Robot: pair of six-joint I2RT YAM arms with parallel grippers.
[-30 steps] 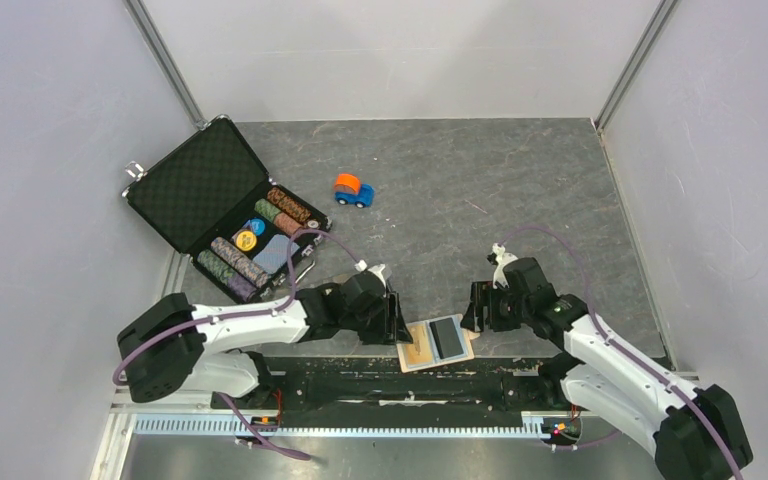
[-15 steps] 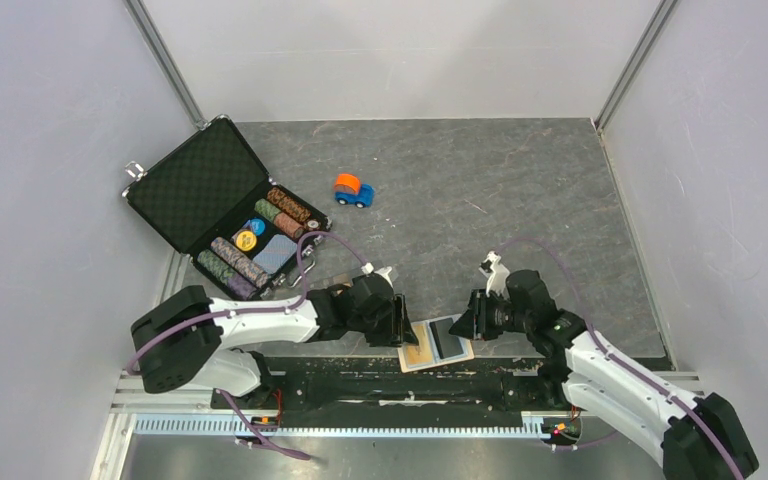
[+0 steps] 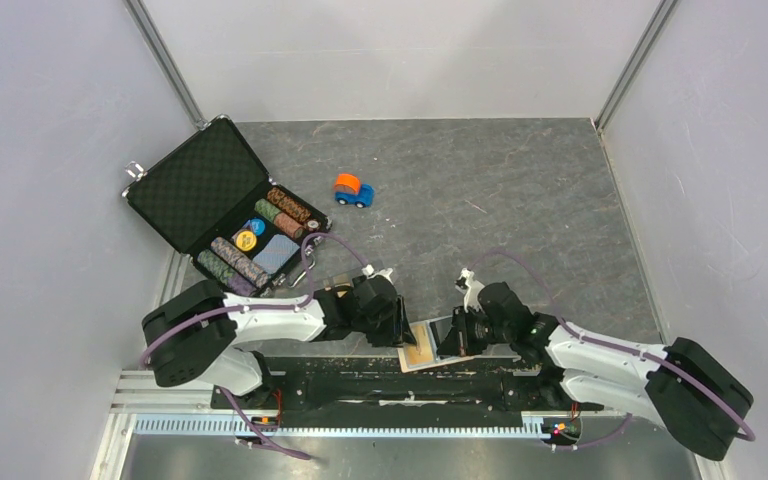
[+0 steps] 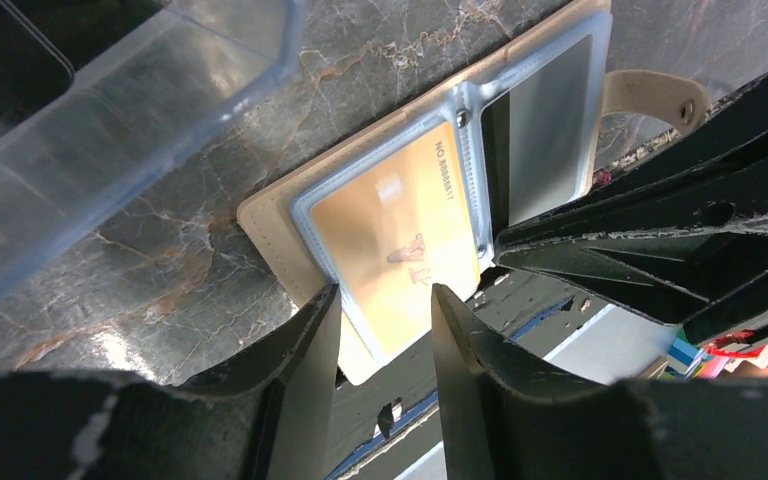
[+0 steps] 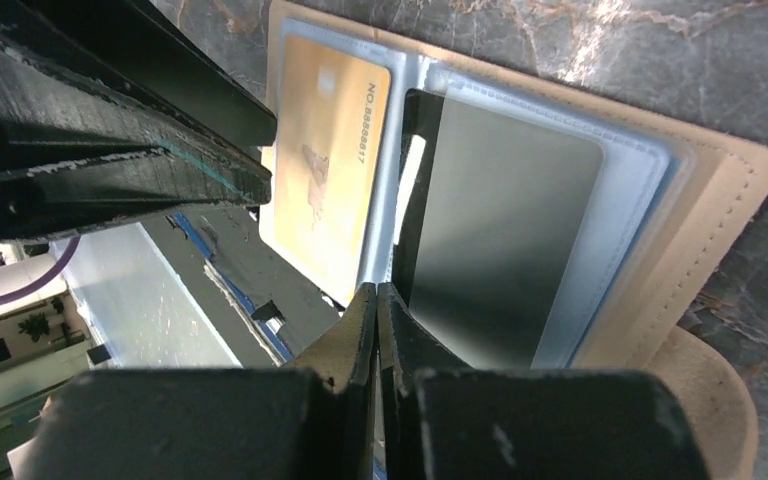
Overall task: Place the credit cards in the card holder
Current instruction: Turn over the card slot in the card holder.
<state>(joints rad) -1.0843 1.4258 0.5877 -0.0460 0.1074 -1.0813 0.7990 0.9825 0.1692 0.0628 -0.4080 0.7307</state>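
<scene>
The beige card holder [image 3: 412,362] lies open at the table's near edge, between both grippers. A gold credit card [image 4: 400,235] sits in its left clear sleeve and a dark card [image 4: 545,130] in the right one. My left gripper [image 4: 385,310] is open, its fingertips straddling the holder's near corner by the gold card. My right gripper [image 5: 377,300] is shut, its tips at the holder's [image 5: 720,200] near edge on the fold between the gold card [image 5: 325,170] and the dark card [image 5: 500,230]. I see nothing between its fingers.
A clear plastic box [image 4: 110,130] stands just left of the holder. The open black chip case [image 3: 225,215] lies at the back left, and a toy car [image 3: 353,189] to the right of it. The holder's snap tab [image 5: 705,400] sticks out on the right. The table's front rail [image 3: 380,385] runs right below the holder.
My right gripper has moved left onto the holder and closed. The left gripper has edged slightly right and narrowed a little. The holder has stayed in place.
</scene>
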